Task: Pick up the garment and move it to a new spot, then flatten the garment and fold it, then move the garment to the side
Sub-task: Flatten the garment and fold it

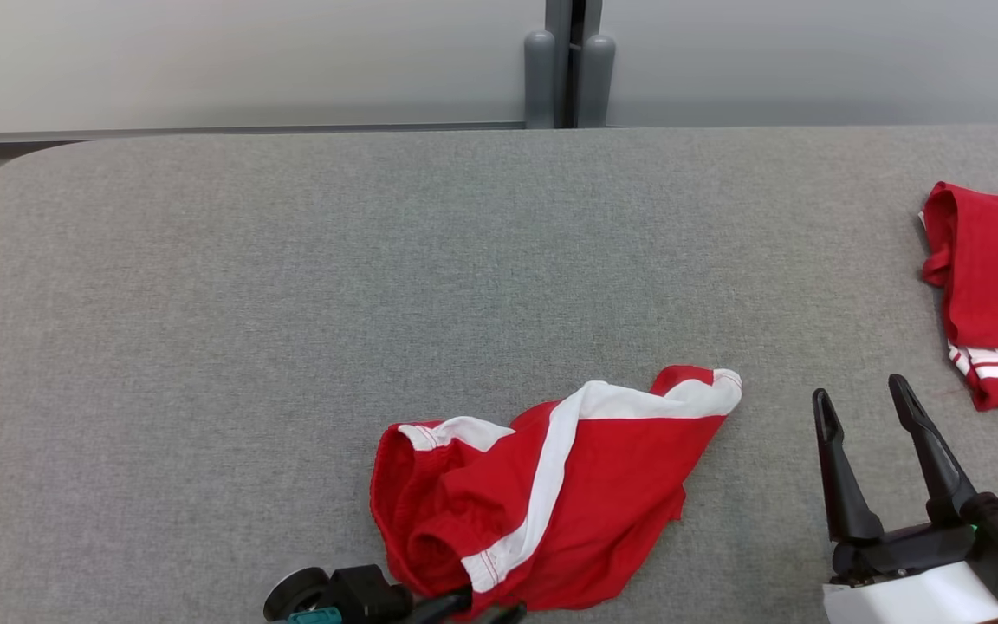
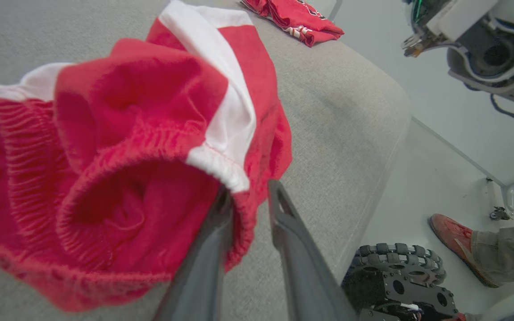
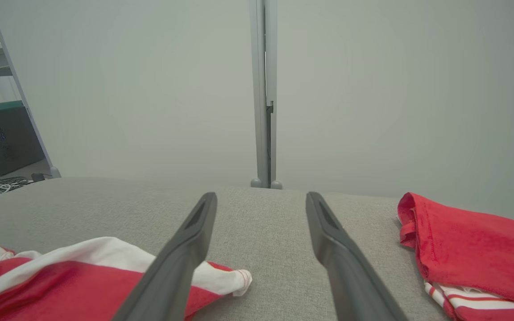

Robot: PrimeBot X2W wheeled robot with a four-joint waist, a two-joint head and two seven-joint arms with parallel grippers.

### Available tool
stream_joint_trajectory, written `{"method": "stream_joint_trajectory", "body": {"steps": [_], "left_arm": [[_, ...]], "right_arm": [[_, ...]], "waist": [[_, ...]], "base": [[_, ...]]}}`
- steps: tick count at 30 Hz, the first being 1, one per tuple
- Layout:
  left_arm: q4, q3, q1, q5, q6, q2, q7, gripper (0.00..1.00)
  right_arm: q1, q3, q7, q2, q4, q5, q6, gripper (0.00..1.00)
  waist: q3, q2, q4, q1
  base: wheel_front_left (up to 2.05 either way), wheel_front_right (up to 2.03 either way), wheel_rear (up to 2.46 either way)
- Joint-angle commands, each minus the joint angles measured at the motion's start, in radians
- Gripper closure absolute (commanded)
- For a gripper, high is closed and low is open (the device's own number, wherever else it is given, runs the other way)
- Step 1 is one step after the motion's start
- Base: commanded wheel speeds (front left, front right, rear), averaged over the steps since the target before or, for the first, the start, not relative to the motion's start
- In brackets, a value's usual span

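The garment (image 1: 568,494) is a pair of red shorts with white stripes, lying crumpled on the grey table (image 1: 291,260) close to its front edge. My left gripper (image 1: 482,607) reaches in at the garment's near edge from the bottom of the head view. In the left wrist view the garment (image 2: 127,111) has its elastic waistband fold between the two fingers, and my left gripper (image 2: 250,196) is partly open around it. My right gripper (image 1: 861,392) stands open to the right of the garment, with nothing between its fingers. From the right wrist, that gripper (image 3: 260,197) points over bare table, the garment (image 3: 60,276) at lower left.
A folded pile of red clothes (image 1: 997,277) lies at the table's right edge, also in the wrist views (image 2: 295,18) (image 3: 466,240). A grey post (image 1: 568,69) stands behind the table. Beyond the table's front edge are my wheel (image 2: 400,267) and a person's foot (image 2: 451,232).
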Motion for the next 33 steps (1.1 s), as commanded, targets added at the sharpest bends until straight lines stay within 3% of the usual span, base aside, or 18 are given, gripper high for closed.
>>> {"method": "stream_joint_trajectory", "body": {"steps": [1,12,21,23,25,26,27,28,33], "left_arm": [[-0.002,0.01,0.006,-0.018,0.006,-0.002,0.005,0.0],[-0.054,0.083,0.041,-0.166,0.022,0.013,0.014,0.0],[-0.096,0.131,0.068,-0.295,0.008,0.035,0.024,0.0],[-0.108,0.14,0.074,-0.315,0.006,0.041,0.022,0.16],[-0.122,0.142,0.082,-0.324,0.005,0.052,0.024,0.54],[-0.126,0.144,0.084,-0.326,0.005,0.057,0.025,0.58],[-0.128,0.145,0.086,-0.326,0.005,0.061,0.024,0.72],[-0.13,0.144,0.086,-0.327,0.004,0.064,0.024,0.98],[-0.132,0.136,0.086,-0.326,0.002,0.07,0.03,1.0]], "right_arm": [[-0.012,-0.003,-0.001,-0.006,-0.003,-0.006,-0.001,0.0],[0.011,0.016,-0.001,0.001,0.002,-0.01,-0.001,0.0],[0.012,0.017,-0.001,0.002,0.007,-0.007,-0.001,0.0],[0.011,0.015,-0.001,0.001,0.005,-0.007,-0.001,0.0],[0.012,0.012,-0.001,-0.001,0.004,-0.007,-0.001,0.0],[0.013,0.01,-0.001,-0.001,0.003,-0.008,-0.001,0.0],[0.015,0.008,-0.001,-0.002,0.002,-0.008,-0.001,0.0],[0.016,0.006,-0.001,-0.002,0.001,-0.009,-0.001,0.0],[0.016,0.01,-0.001,-0.005,0.0,-0.009,-0.001,0.0]], "waist": [[-0.007,0.0,0.007,0.0],[-0.017,0.0,-0.007,0.0],[-0.015,0.0,-0.026,0.0],[-0.015,0.0,-0.028,0.0],[-0.015,0.0,-0.028,0.0],[-0.015,0.0,-0.027,0.0],[-0.015,0.0,-0.026,0.0],[-0.015,0.0,-0.025,0.0],[-0.016,0.0,-0.018,0.0]], "base": [[0.0,0.0,0.0],[0.0,0.0,0.0],[0.0,0.0,0.0],[0.0,0.0,0.0],[0.0,0.0,0.0],[0.0,0.0,0.0],[0.0,0.0,0.0],[0.0,0.0,0.0],[0.0,0.0,0.0]]}}
